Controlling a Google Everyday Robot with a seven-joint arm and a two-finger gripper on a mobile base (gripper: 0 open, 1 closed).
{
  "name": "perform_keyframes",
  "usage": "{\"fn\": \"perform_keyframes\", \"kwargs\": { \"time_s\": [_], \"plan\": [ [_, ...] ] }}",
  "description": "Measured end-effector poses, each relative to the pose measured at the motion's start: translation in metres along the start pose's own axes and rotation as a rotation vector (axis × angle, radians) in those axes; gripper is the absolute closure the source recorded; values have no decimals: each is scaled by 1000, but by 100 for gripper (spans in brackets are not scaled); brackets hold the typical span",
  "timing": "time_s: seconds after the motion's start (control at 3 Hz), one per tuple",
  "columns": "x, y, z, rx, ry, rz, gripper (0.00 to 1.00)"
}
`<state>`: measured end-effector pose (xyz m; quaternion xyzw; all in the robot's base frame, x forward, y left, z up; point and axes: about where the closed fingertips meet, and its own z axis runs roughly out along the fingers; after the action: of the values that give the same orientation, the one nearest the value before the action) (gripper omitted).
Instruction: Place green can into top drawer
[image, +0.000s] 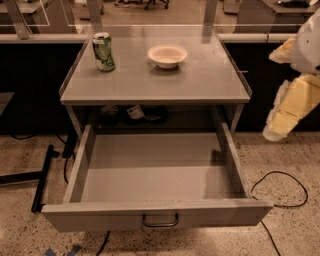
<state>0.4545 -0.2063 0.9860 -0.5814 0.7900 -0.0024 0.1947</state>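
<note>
The green can (103, 51) stands upright on the grey table top (200, 80), at its far left. The top drawer (155, 175) is pulled fully open below the table top and its inside is empty. Its dark U-shaped handle (160, 220) is at the centre of the front panel. My gripper (276, 131) hangs at the end of the yellowish-white arm at the right edge, beside the table's right side and above the floor. It is far from the can and holds nothing that I can see.
A white bowl (167, 54) sits on the table top to the right of the can. Dark objects (135, 114) lie on the shelf behind the drawer. Black cables (280, 200) run over the speckled floor at the right, and a black stand foot (42, 177) lies at the left.
</note>
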Motion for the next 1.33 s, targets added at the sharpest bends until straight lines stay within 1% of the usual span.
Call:
{"fn": "perform_keyframes", "kwargs": {
  "time_s": [0.33, 0.67, 1.0, 1.33],
  "plan": [
    [-34, -24, 3, -30, -152, 98, 0],
    [-90, -44, 4, -81, -319, 189, 0],
    [-158, -59, 3, -96, -443, 296, 0],
    [-159, -59, 3, -96, -445, 297, 0]
  ]
}}
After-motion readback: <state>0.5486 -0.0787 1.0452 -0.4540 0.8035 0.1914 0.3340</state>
